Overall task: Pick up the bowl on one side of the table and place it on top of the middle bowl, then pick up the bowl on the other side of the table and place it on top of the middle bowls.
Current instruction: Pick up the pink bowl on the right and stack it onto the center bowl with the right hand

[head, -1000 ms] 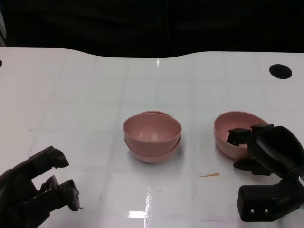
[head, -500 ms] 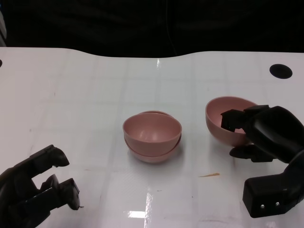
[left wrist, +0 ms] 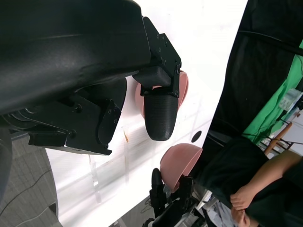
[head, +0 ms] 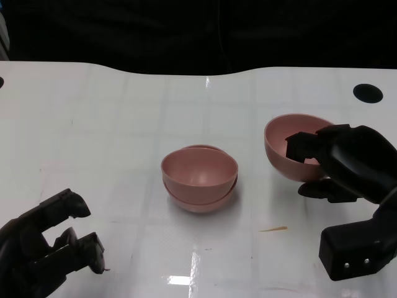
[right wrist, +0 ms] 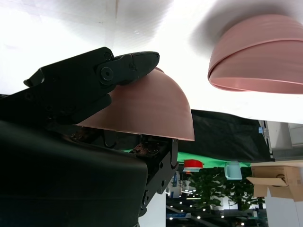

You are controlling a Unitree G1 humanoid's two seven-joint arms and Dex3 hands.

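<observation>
— What sits on the white table [head: 124, 112]?
— A thin tan sliver [head: 273, 229] lies near the front right; a black round hole [head: 367, 92] marks the far right corner.
— And beyond?
— A person in dark clothing [left wrist: 246, 184], against a green backdrop [left wrist: 284, 90].

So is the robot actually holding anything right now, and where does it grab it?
Yes. Its right hand holds a pink bowl by the near rim, fingers inside and outside the wall. The left hand holds nothing.
</observation>
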